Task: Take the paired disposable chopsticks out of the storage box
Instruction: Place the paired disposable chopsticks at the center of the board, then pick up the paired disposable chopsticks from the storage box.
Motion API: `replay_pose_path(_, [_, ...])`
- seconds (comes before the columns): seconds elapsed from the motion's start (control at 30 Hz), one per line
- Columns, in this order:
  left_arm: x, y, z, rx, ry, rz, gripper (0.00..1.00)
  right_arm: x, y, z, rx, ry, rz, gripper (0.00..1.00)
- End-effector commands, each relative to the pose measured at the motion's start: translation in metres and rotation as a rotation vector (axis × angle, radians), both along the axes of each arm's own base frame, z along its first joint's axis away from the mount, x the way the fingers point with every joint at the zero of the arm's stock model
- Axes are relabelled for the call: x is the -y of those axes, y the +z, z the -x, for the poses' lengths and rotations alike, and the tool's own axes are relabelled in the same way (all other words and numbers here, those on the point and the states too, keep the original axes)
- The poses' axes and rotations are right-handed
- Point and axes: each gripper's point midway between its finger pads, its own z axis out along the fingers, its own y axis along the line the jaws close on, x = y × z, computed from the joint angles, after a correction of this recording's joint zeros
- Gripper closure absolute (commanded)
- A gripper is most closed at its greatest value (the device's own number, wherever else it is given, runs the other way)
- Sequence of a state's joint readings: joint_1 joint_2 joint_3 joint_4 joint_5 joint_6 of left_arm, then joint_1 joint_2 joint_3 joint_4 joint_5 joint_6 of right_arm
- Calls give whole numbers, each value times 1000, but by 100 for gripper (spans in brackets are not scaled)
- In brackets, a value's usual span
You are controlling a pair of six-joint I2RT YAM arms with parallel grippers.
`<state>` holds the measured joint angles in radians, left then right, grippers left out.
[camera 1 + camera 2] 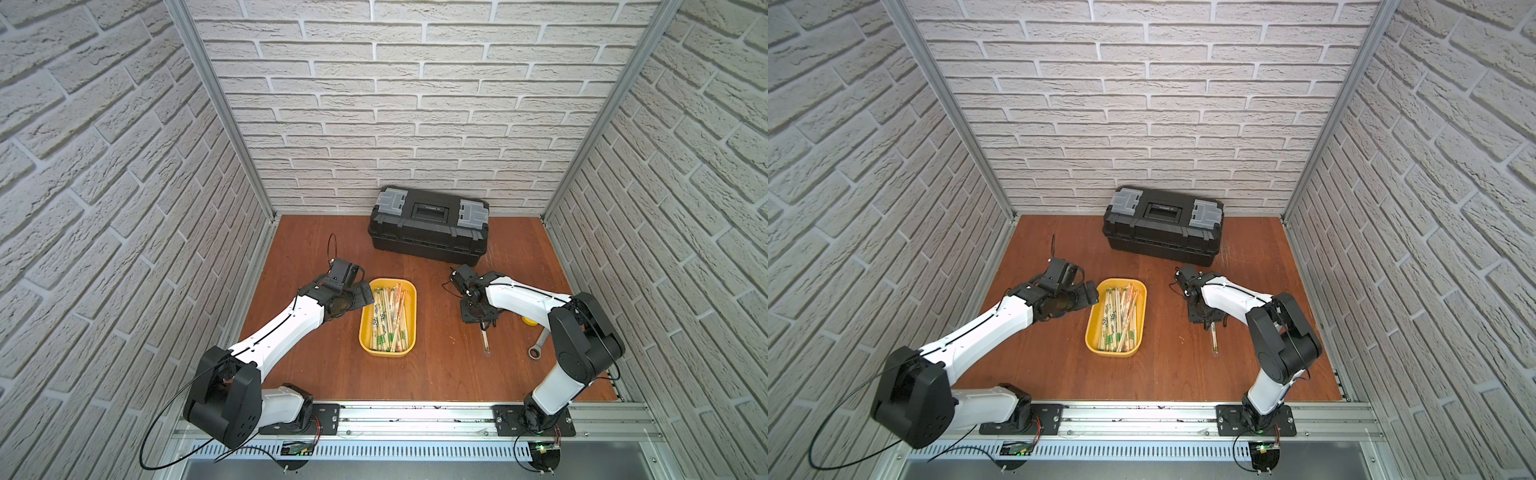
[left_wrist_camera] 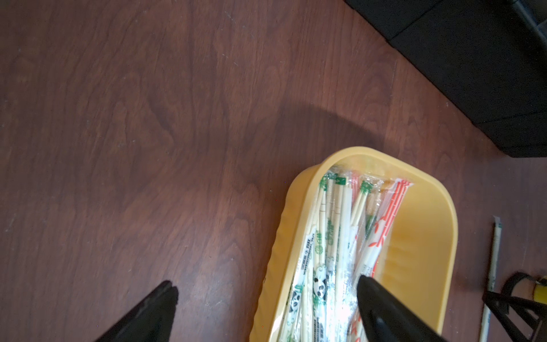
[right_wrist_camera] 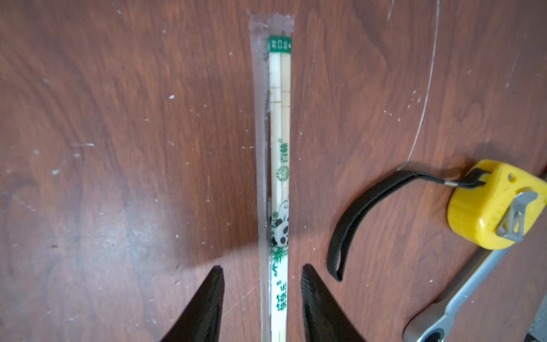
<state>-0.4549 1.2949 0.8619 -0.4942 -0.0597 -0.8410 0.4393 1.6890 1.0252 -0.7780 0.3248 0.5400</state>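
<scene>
So most of the paired disposable chopsticks (image 1: 388, 320) are sitting in the storage box (image 1: 410, 305), the yellow tray roughly mid-bench. They're piled lengthwise in their clear sleeves with green, orange and panda prints, spread across most of the tray's width, with only a little bare yellow on each side. You get the same picture in both top views (image 1: 1119, 318).

One sleeved pair (image 3: 279, 177) is out of the tray, flat on the bench (image 1: 332, 365) on the right arm's side, well apart from the tray. It has a green end tab and a little panda on it.

The right pincer (image 3: 262, 267) sits low over that pair with its fingers spread on either side of the sleeve. There's a visible gap on both sides, so it isn't pinching anything.

The left pincer (image 2: 266, 281) is spread wide at the tray's far end. One finger (image 2: 381, 308) is over the chopsticks inside the tray and the other is outside it above bare wood, so it straddles the tray wall. I can't tell if the inner finger actually touches the sleeves.

Near the loose pair there's a yellow tape measure (image 3: 491, 207) with a black wrist strap (image 3: 355, 213), plus a silver ratchet wrench (image 3: 461, 299) just beside it. A black toolbox (image 1: 428, 226) with grey latches sits closed against the back wall.
</scene>
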Motion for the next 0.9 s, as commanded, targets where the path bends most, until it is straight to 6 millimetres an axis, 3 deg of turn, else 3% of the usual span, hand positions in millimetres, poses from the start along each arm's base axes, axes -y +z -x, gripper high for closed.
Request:
replay_pose_path(0.0, [-1,2,-2,17,2,-13,2,-5,17,-9,54,-7,-37,49])
replay_pose_path(0.33, [-12,3,-5,20,17,-41,2,-38,49,-10,122,12,-224,48])
replay_pose_path(0.57, [-25,3,-8,17,41,-56,2,-91,75,-18,168,85,-361,50])
replay_pose_path(0.87, [-41,-1,-5,11,73,-61,2,-169,102,-21,198,180,-561,59])
